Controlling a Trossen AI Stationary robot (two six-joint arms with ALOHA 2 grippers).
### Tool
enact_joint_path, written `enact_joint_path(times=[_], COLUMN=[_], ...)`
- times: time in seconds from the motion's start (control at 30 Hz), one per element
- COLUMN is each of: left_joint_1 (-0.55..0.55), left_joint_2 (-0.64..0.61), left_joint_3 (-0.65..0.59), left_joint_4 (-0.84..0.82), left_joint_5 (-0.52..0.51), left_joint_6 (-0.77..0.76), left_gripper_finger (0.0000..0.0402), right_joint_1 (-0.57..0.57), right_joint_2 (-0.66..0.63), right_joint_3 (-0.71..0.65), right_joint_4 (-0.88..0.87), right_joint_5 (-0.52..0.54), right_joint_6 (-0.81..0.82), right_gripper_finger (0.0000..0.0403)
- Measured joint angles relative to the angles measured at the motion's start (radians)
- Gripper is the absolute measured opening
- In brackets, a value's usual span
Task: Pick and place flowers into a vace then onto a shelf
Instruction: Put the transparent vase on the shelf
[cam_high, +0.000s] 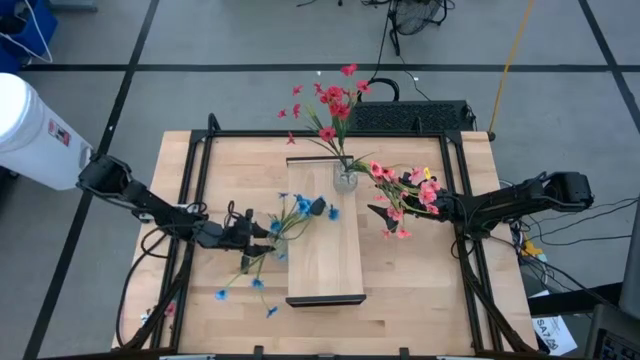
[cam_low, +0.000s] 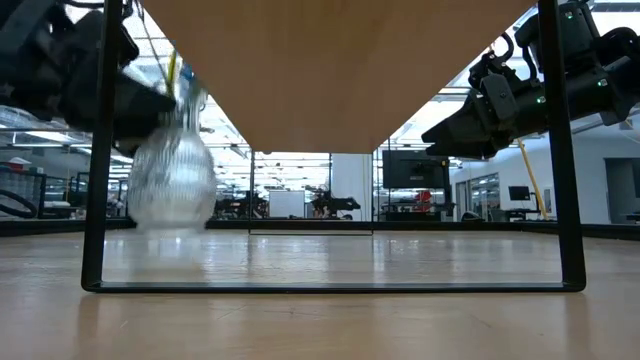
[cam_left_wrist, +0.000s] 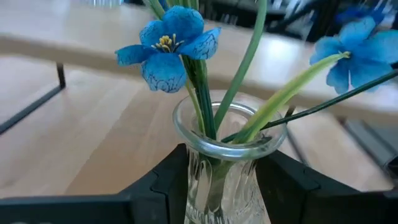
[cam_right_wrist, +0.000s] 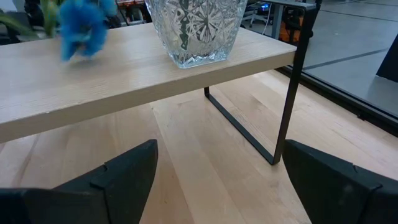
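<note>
A clear glass vase (cam_left_wrist: 224, 168) holding blue flowers (cam_left_wrist: 168, 46) stands between the fingers of my left gripper (cam_high: 268, 232), just left of the pale wood shelf (cam_high: 325, 250). Its blue sprays (cam_high: 300, 208) spread over the shelf's left edge and toward the near edge. A second glass vase (cam_high: 346, 180) with red-pink flowers (cam_high: 335, 100) stands on the shelf's far end by its base (cam_right_wrist: 196, 31). More red-pink blossoms (cam_high: 405, 192) spread right, over my right gripper (cam_high: 385, 212). That gripper is open, level beside the shelf's right edge, with nothing in it (cam_right_wrist: 217, 180). My left gripper pinches the vase's upper body just under the rim (cam_left_wrist: 205, 155), one finger (cam_left_wrist: 155, 186) on each side. The fingers come nearly level from the table's left. The vase stays upright. Whether its base (cam_low: 170, 222) is on the table or just above it, I cannot tell.
The shelf stands on thin black legs (cam_right_wrist: 289, 93) with open room under it (cam_low: 330, 250). A black slotted box (cam_high: 410, 118) lies at the table's far edge. A white cylinder (cam_high: 30, 130) stands off the table's left. Cables hang off its right.
</note>
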Motion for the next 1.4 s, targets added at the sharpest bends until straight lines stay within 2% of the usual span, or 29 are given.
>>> enact_joint_path(times=[0.27,0.7,0.87,1.13,1.27,1.4], left_joint_1=[-0.060,-0.139,-0.139,-0.139,-0.133,-0.100], left_joint_2=[-0.119,-0.372,-0.397,-0.396,-0.377,-0.322], left_joint_3=[0.000,0.005,0.137,0.466,0.558,0.600], left_joint_4=[-0.003,-0.109,-0.329,-0.760,-0.789,-0.786], left_joint_5=[0.022,-0.053,-0.056,-0.030,-0.006,0.025], left_joint_6=[0.025,0.087,0.093,0.151,0.208,0.239], left_gripper_finger=[0.0159,0.0159,0.0159,0.0159,0.0159,0.0159], right_joint_1=[0.000,0.000,0.000,0.000,0.000,0.000], right_joint_2=[0.000,0.000,0.000,0.000,0.000,0.000], right_joint_3=[0.000,0.000,0.000,0.000,0.000,0.000], right_joint_4=[0.000,0.000,0.000,-0.001,-0.013,-0.016], right_joint_5=[-0.003,-0.003,-0.003,-0.004,-0.004,-0.004], right_joint_6=[0.000,-0.001,-0.004,-0.004,-0.004,-0.004], right_gripper_finger=[0.0334,0.0334,0.0334,0.0334,0.0334,0.0334])
